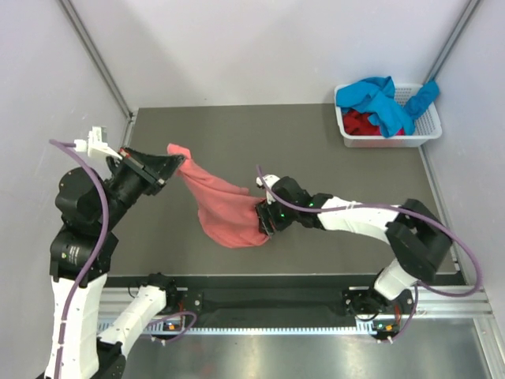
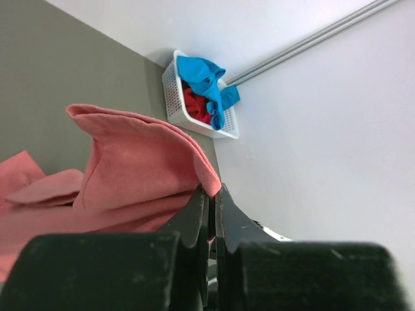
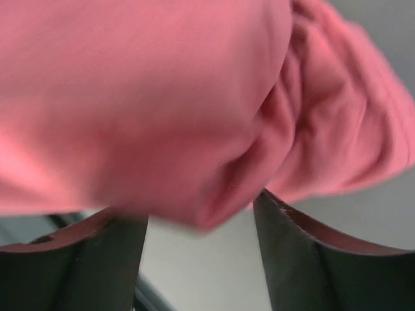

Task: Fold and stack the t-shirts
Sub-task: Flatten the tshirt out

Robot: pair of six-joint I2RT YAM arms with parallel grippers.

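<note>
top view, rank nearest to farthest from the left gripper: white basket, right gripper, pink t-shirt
1. salmon-pink t-shirt, pinched in the left gripper.
2. right gripper, table centre, at the shirt's lower end.
3. white basket, far right corner.

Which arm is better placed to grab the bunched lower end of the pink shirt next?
Right, probably. The right end effector sits open against the pink shirt's bunched end; the left end effector is shut on the far edge.

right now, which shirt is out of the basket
The salmon-pink t-shirt, pinched by the left end effector; the blue t-shirt and dark red t-shirt sit in the basket.
</note>
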